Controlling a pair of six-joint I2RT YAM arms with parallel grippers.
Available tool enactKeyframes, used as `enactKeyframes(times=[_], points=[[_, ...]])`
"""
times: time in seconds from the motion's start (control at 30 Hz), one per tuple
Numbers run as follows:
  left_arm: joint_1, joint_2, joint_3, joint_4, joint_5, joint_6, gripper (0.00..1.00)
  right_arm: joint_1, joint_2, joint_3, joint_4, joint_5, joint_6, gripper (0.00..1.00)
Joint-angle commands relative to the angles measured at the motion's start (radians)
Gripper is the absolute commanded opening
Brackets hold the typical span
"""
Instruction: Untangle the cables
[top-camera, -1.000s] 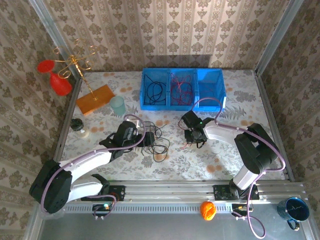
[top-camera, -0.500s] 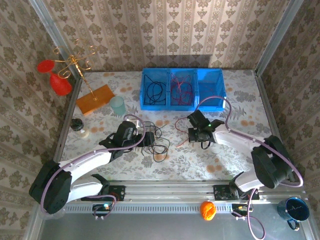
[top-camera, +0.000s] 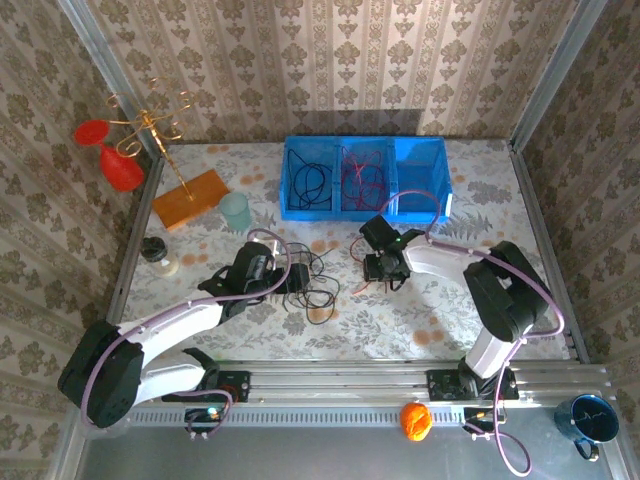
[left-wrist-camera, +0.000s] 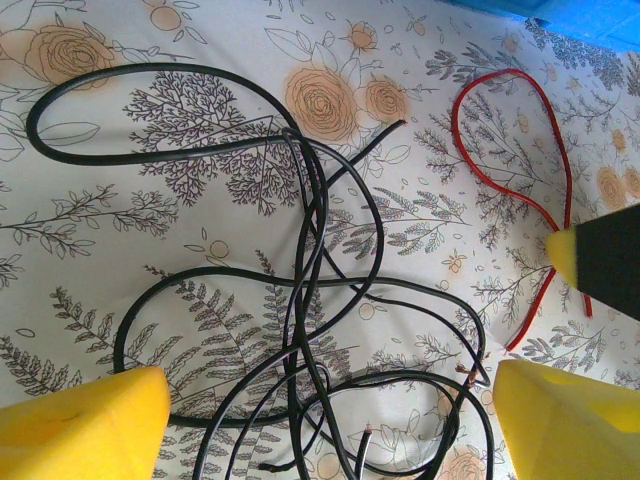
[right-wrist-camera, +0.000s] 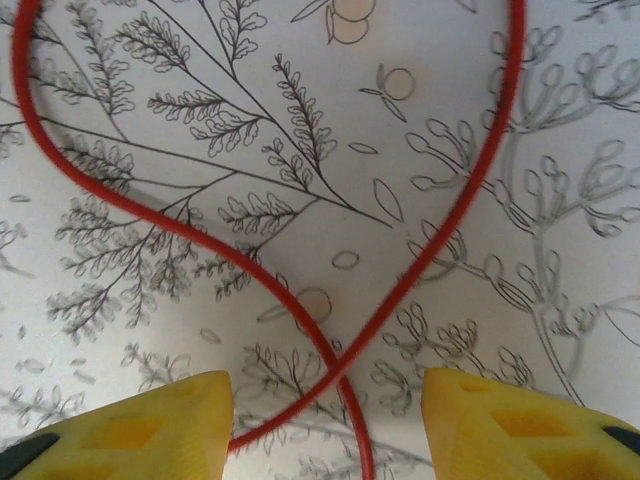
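Floral-print counter (top-camera: 450, 320), boxed in by damask wallpaper. Near its centre, black cables (top-camera: 318, 290) (left-wrist-camera: 310, 300) heaped in overlapping loops, with a red cable (top-camera: 356, 288) (left-wrist-camera: 482, 176) (right-wrist-camera: 255, 268) just beside them at 3 o'clock. Above the black heap, left pincer (top-camera: 290, 278) (left-wrist-camera: 330, 415) spread wide, gripping nothing. Above the red cable, right pincer (top-camera: 385, 270) (right-wrist-camera: 325, 420) likewise parted and empty, yellow fingers either side of the spot where the red loop crosses itself. At 12 o'clock, blue bin (top-camera: 420, 165) with more black and red cables in its left and middle compartments.
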Motion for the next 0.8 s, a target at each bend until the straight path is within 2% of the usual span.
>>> enactKeyframes(times=[0.0,0.13,0.23,0.37,0.53,0.77], points=[[-0.005,-0.015,0.003,-0.007,0.002,-0.001,0.85,-0.011,0.041,0.046,-0.009,0.011,-0.019,0.52],[-0.005,-0.020,-0.003,-0.006,-0.003,0.002,0.85,-0.029,0.082,0.042,-0.002,0.022,-0.038,0.36],[-0.005,-0.019,-0.001,-0.006,-0.004,0.005,0.86,-0.038,0.094,0.018,0.019,0.018,-0.041,0.19],[-0.002,-0.015,0.003,-0.008,-0.005,0.014,0.86,-0.045,0.084,-0.007,0.029,0.003,-0.044,0.04],[0.001,-0.015,0.011,-0.018,-0.001,0.020,0.86,-0.045,-0.023,-0.053,0.033,0.010,-0.059,0.00],[0.004,-0.015,0.032,-0.030,0.001,0.028,0.86,-0.022,-0.300,-0.138,0.046,0.003,-0.084,0.00]])
